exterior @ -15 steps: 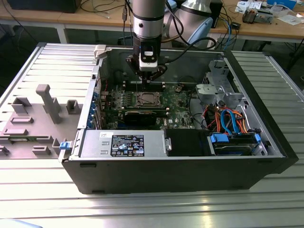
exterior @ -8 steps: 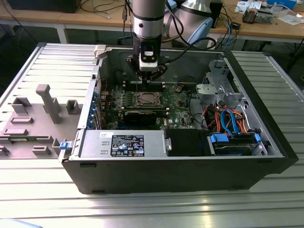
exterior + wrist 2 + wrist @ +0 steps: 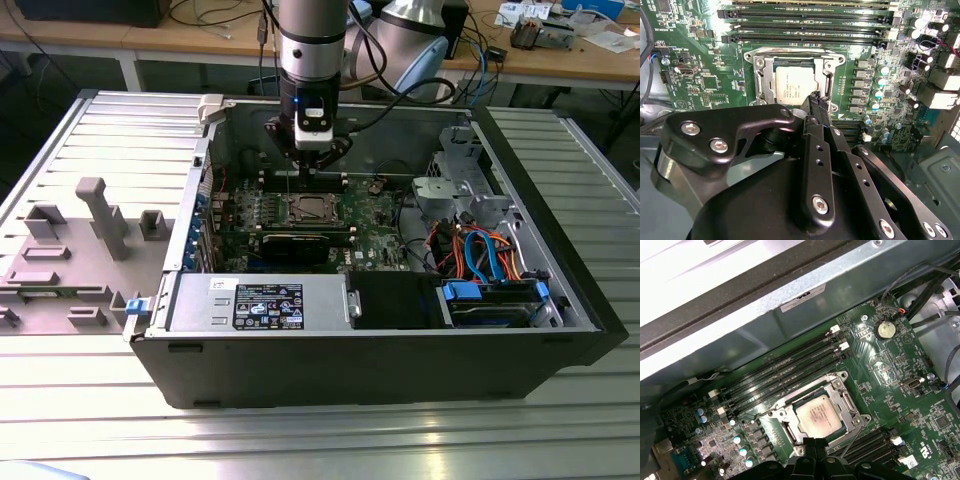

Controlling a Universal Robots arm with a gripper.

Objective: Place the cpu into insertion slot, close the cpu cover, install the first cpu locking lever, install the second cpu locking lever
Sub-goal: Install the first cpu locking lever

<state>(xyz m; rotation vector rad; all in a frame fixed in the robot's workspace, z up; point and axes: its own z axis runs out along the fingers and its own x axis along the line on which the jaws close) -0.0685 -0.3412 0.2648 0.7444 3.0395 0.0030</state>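
Observation:
The cpu (image 3: 794, 85) lies flat in the insertion slot (image 3: 837, 82), its silver-grey top showing through the window of the cpu cover (image 3: 761, 75), which lies down over it. In the first wrist view the cpu (image 3: 819, 415) sits inside the same silvery cpu cover (image 3: 786, 426). My gripper (image 3: 815, 100) has its black fingers together and nothing visible between them, with the tips just above one edge of the socket. In the exterior view the gripper (image 3: 305, 163) hangs over the insertion slot (image 3: 308, 208) on the green motherboard. A thin locking lever (image 3: 854, 437) runs slanted beside the socket.
The open computer case (image 3: 560, 280) walls in the motherboard. Long black memory slots (image 3: 810, 25) run beside the socket. Capacitors (image 3: 880, 82) stand on its other side. Orange and blue cables (image 3: 480, 250) and a drive cage fill the exterior view's right. A power supply (image 3: 260, 300) sits in front.

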